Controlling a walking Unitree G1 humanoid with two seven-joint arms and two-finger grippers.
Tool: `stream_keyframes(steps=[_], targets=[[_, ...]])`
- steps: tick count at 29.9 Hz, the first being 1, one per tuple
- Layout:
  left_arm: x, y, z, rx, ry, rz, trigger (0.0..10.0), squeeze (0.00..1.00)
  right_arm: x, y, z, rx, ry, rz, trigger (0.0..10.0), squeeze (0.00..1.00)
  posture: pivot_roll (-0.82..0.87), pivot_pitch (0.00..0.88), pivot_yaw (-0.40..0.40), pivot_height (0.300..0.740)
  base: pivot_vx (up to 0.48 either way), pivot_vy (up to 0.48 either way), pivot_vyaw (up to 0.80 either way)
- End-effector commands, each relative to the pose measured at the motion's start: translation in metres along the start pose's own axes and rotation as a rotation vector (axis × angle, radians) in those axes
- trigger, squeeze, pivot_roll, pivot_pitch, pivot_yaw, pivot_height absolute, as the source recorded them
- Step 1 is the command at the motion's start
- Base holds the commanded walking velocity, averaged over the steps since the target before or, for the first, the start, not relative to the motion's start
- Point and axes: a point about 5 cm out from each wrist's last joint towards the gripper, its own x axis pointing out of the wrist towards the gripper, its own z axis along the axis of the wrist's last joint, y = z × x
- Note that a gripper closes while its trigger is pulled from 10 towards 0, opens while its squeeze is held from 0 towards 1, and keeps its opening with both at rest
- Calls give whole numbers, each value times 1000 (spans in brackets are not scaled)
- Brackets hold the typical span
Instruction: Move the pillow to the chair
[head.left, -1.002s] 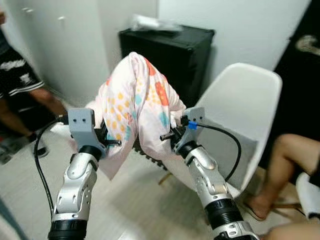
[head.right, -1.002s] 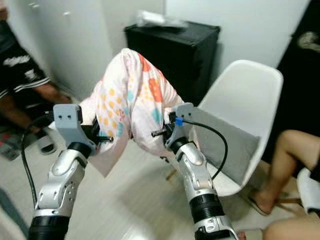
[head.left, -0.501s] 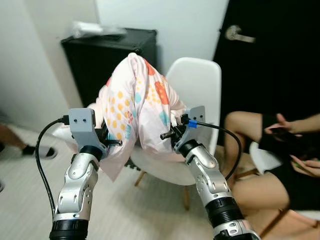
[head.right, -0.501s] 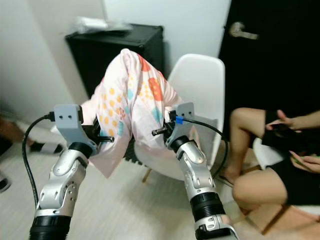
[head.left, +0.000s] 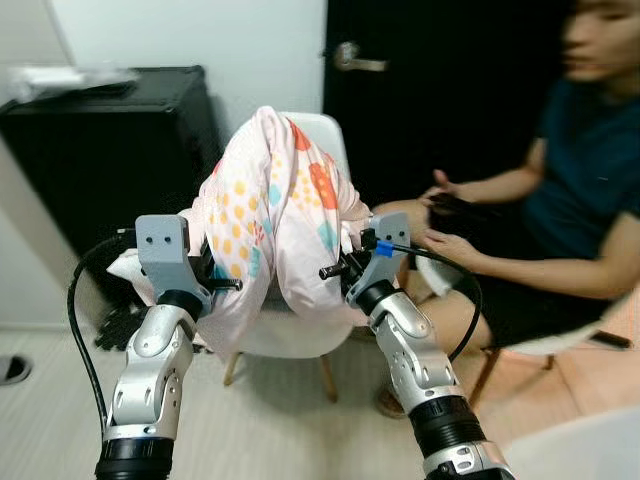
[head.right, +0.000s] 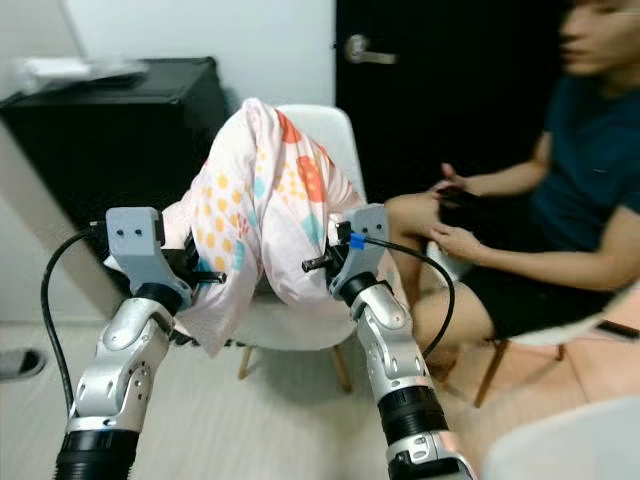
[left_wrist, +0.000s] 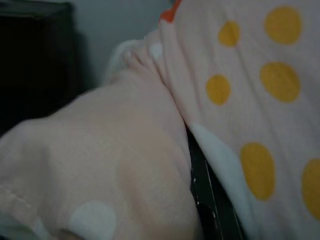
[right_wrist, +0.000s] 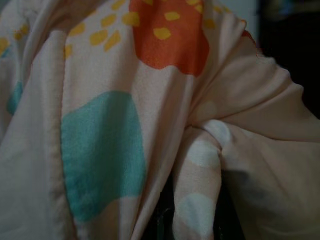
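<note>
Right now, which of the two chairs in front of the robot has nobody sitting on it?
The white moulded plastic chair behind the held pink spotted pillow is unoccupied; the wooden-legged chair to its right has a person sitting on it.

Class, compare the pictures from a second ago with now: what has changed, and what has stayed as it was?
The camera has turned: the white chair now sits straight ahead behind the pillow, and a seated person has come into view on the right. The left gripper and right gripper still hold the pillow up between them, as before.
</note>
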Motion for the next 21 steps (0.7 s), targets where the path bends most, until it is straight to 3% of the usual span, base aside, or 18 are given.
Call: stream_keyframes(steps=[1, 21], targets=[[3, -15, 7, 10, -38, -78, 10000, 0, 10, 23, 7, -17, -31, 103, 10000, 0, 88, 52, 27, 740, 0, 0, -800], [3, -18, 5, 3, -38, -91, 10000, 0, 9, 20, 8, -28, -32, 104, 10000, 0, 76, 25, 27, 740, 0, 0, -800]])
